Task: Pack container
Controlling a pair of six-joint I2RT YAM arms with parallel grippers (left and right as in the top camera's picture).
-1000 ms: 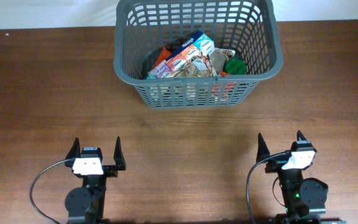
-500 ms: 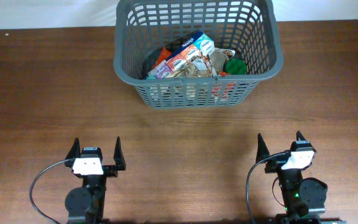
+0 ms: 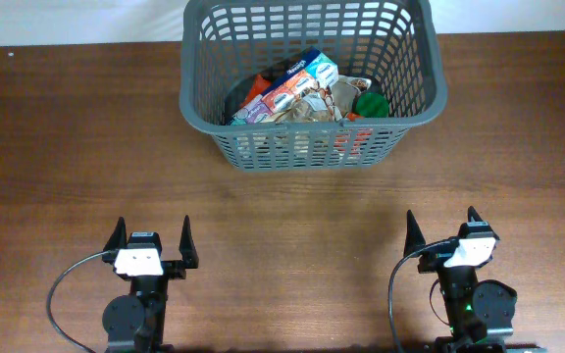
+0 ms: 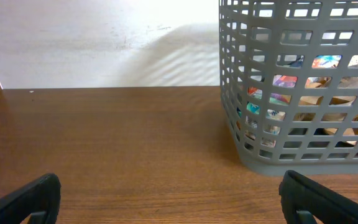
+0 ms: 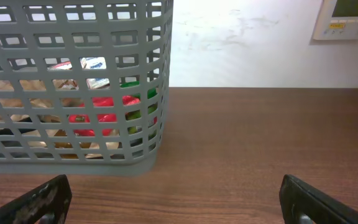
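Note:
The dark grey lattice basket (image 3: 204,113) stands at the back middle of the table and holds several grocery packets, among them a colourful box (image 3: 297,83) and a green item (image 3: 371,104). It also shows in the left wrist view (image 4: 241,124) and in the right wrist view (image 5: 160,93). My left gripper (image 3: 151,236) is open and empty at the front left, well short of the basket. My right gripper (image 3: 440,227) is open and empty at the front right. Both point toward the basket.
The brown wooden table (image 3: 67,147) ends at a white wall behind the basket. A white wall panel (image 5: 347,18) shows at the top right of the right wrist view. Black cables loop beside both grippers.

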